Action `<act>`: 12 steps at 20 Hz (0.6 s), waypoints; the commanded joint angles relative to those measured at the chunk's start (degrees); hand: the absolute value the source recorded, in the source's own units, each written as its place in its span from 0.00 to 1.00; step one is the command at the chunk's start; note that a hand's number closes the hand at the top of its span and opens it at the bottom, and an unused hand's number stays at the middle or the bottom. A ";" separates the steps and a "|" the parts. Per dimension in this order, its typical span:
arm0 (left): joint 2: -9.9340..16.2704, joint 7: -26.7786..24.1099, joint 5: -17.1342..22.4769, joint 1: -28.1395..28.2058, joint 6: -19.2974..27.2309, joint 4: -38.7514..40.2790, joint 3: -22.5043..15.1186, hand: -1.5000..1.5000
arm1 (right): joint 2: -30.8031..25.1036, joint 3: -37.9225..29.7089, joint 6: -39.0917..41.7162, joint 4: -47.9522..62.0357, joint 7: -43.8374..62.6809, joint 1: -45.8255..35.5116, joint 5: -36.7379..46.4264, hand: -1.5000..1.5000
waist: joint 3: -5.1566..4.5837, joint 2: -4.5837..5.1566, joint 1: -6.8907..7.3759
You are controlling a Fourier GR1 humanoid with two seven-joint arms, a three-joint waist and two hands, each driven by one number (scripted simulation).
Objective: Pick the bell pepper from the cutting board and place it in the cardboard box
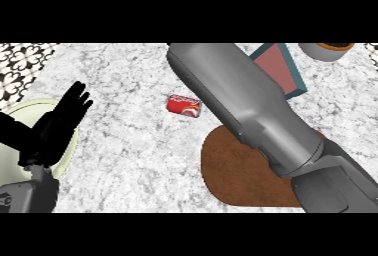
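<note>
Speckled grey marble counter point(140, 150), rounded brown cutting board point(236, 175), small red can point(184, 105) lying nearby. Left robot hand point(66, 112) rests with fingers straight over a pale plate point(18, 112). Right robot hand and pepper hidden behind the grey forearm point(244, 105), can't tell.

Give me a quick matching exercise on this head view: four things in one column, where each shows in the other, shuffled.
Things:
1. small red can
2. round brown wooden cutting board
3. black left hand
4. open cardboard box, red inside with teal sides

Places:
A. upper right, partly behind the grey right forearm
B. left side, over a pale green plate
C. middle of the marble counter
D. lower middle, under the forearm

Pairs: 1-C, 2-D, 3-B, 4-A
</note>
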 commanded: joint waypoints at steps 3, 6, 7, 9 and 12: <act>-0.82 -1.14 -1.21 1.21 1.58 -0.77 0.10 0.50 | 0.69 -2.47 -5.48 6.46 10.93 -3.82 2.01 1.00 | 0.08 0.11 -2.07; 1.41 0.18 1.51 1.97 -0.28 -1.61 2.56 0.50 | 0.69 -3.29 -3.98 9.03 9.92 -3.65 1.55 1.00 | 0.13 -0.28 -2.66; 0.25 -1.30 0.07 4.53 -0.26 -2.19 1.00 0.50 | 0.69 -3.28 -2.84 9.85 9.16 -4.19 1.09 1.00 | 0.13 -0.34 -2.57; 0.76 0.64 0.96 1.46 0.35 -2.03 1.75 0.50 | 0.70 -4.91 -6.13 12.69 6.82 -4.37 2.01 1.00 | 0.15 -0.03 -3.00; -0.01 -1.71 0.22 6.49 0.36 -3.80 1.84 0.50 | -0.11 -4.96 -11.24 13.84 3.76 -0.91 3.90 1.00 | 0.20 -0.25 -3.57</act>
